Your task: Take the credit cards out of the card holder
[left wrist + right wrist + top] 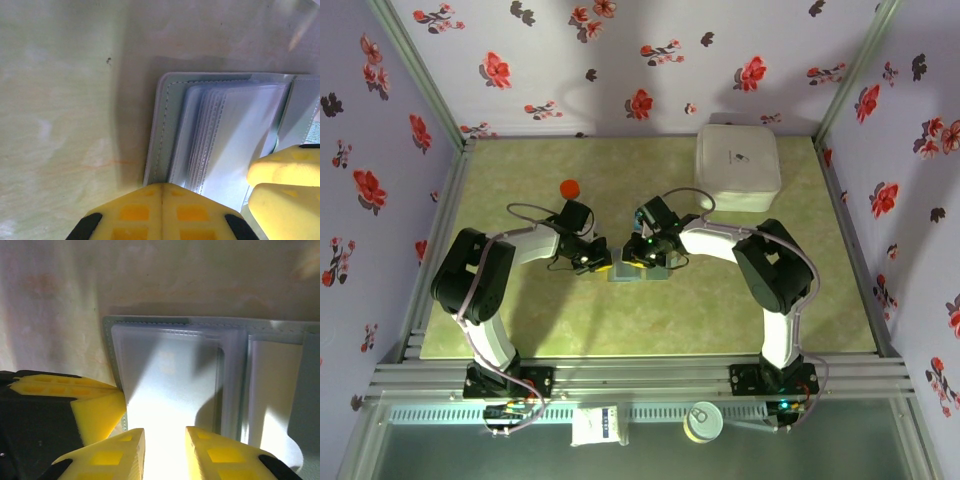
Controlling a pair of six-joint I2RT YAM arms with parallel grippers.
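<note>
Pale green worktop (720, 320), floral-papered walls (570, 60). Closed left tool (161, 189) has its tips at the left edge of grey-blue folding card holder (167, 120), which lies open mid-worktop between both tools. Over its clear plastic sleeves (170, 370), right tool (165, 437) jaws stand slightly apart.

From above, the left gripper (601, 262) and right gripper (651, 262) cover most of the holder (623, 274); I can't make out any cards at that size. On the left wrist the holder (167, 125) runs off the right edge and under the fingers (135, 212). On the right wrist, glare whites out its sleeves (165, 390), so I can't read their contents.
</note>
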